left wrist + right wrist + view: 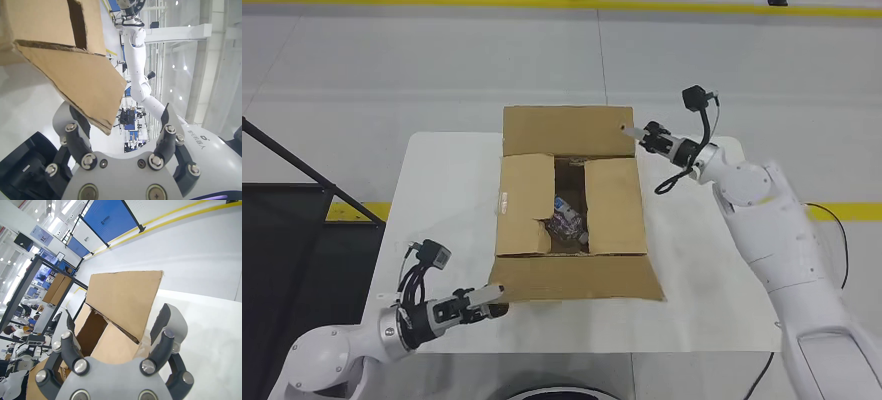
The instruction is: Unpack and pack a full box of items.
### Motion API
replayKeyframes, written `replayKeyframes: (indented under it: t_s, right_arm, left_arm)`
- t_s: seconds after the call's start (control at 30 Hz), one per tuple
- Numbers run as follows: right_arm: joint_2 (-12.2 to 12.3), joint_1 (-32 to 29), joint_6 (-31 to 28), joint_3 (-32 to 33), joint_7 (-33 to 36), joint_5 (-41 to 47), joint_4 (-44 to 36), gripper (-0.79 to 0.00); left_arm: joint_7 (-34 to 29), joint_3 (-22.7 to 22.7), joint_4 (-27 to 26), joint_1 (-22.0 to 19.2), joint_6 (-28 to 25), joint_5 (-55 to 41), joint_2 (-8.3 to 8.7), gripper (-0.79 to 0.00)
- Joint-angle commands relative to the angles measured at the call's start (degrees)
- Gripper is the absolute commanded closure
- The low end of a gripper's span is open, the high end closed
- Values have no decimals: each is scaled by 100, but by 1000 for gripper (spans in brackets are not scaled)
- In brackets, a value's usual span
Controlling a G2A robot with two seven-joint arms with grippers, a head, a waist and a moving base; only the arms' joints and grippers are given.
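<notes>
Cardboard box (526, 195): one, upright mid-way on the white table (442, 200), mouth facing up, long axis running side to side across the robot's front.
Flaps: four. Two side flaps (614, 205) are folded in over the mouth, while the far flap (567, 130) and near flap (577, 277) are turned outward.
Contents: packaged goods (568, 218) in the gap between the side flaps; count unclear.
Left gripper (497, 298): jaws apart, around the near flap's left corner.
Right gripper (627, 130): jaws apart, astride the far flap's right corner.

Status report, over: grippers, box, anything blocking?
Left gripper open at near flap corner. Right gripper open at far flap corner. Box inner flaps folded in, partly covering items.
</notes>
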Motion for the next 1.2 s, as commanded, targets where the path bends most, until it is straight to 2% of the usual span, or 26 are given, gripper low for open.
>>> replayKeyframes:
  t_s: [0.0,0.3,0.57,0.9,1.17]
  right_arm:
    - [-70,139,-40,-119,15,32,239,-785]
    - [-358,590,-204,-516,119,136,1057,-785]
    - [-477,759,-926,-495,465,667,1537,-785]
    - [-432,717,-1664,-226,1097,1368,1639,-785]
    - [-245,496,-2059,162,1789,1993,1150,-785]
  left_arm:
    - [95,40,8,-47,10,-41,6,-785]
    - [635,51,-50,-106,-97,-39,31,-785]
    - [1336,99,-132,-32,-200,426,43,-785]
    - [1961,336,-230,-24,-342,671,41,-785]
    - [2356,505,-238,-133,-296,936,46,-785]
